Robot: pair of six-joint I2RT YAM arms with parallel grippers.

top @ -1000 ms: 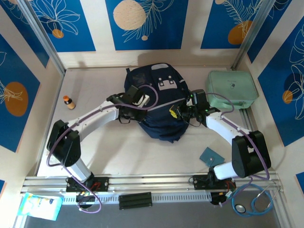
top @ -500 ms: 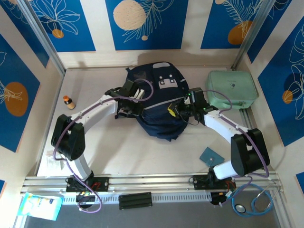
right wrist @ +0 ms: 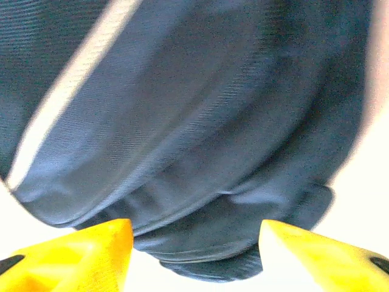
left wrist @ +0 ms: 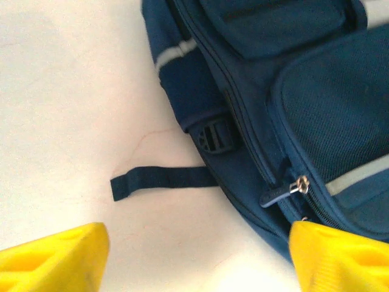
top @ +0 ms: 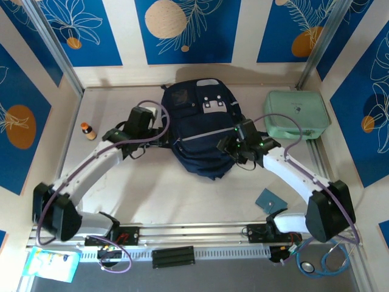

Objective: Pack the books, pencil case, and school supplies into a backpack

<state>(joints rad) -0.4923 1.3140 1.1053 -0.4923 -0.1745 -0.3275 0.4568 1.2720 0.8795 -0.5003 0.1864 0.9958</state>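
Observation:
The navy backpack (top: 203, 125) lies in the middle of the table with its grey-patched pocket facing up. My left gripper (top: 159, 135) hovers at its left edge, open and holding nothing. In the left wrist view, the yellow fingers (left wrist: 55, 258) frame bare table, a loose strap (left wrist: 161, 180) and a zipper pull (left wrist: 285, 191) on the backpack (left wrist: 304, 91). My right gripper (top: 226, 145) is at the bag's right side, open. In the right wrist view, only dark fabric of the backpack (right wrist: 200, 121) lies ahead of the gripper (right wrist: 194, 252). A teal booklet (top: 270, 199) lies near the right arm's base. The books and pencil case are out of view.
A mint-green rounded case (top: 296, 114) sits at the back right. A small orange-capped bottle (top: 88, 131) stands at the left. A stethoscope (top: 325, 258) lies beyond the front rail at the right. Walls close in the back and both sides.
Both grippers have opened and let go of the backpack. The left arm has drawn back to the left, off the bag. The right gripper has shifted slightly left.

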